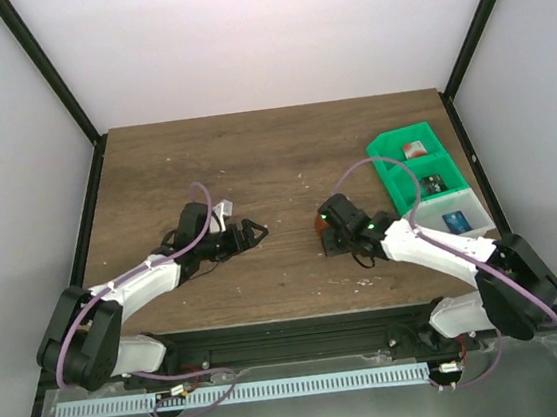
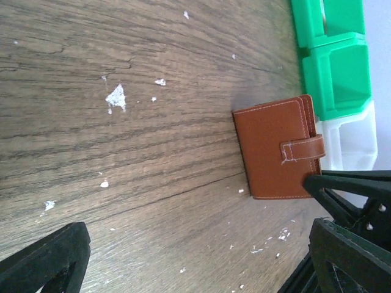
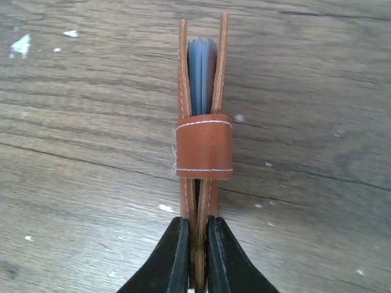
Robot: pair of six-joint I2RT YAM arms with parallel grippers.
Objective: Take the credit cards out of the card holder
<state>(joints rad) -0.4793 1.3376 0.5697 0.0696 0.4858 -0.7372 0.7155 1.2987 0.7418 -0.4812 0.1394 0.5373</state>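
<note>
Nearest, the right gripper [image 3: 197, 247] is clenched on one edge of the card holder [image 3: 204, 146], which is held edgewise above the worktop [image 1: 253, 161], strap fastened. Left of it, the left gripper [image 1: 257, 232] is spread wide, grasping nothing. Farther right, credit cards [image 1: 414, 149] lie in the green bin [image 1: 380, 145] and the white bin [image 1: 482, 213].

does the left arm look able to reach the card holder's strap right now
Likely yes: the left gripper stands open facing the card holder, nothing between them on the table. The right gripper is shut on its edge near the strap, so room may be tight.
</note>
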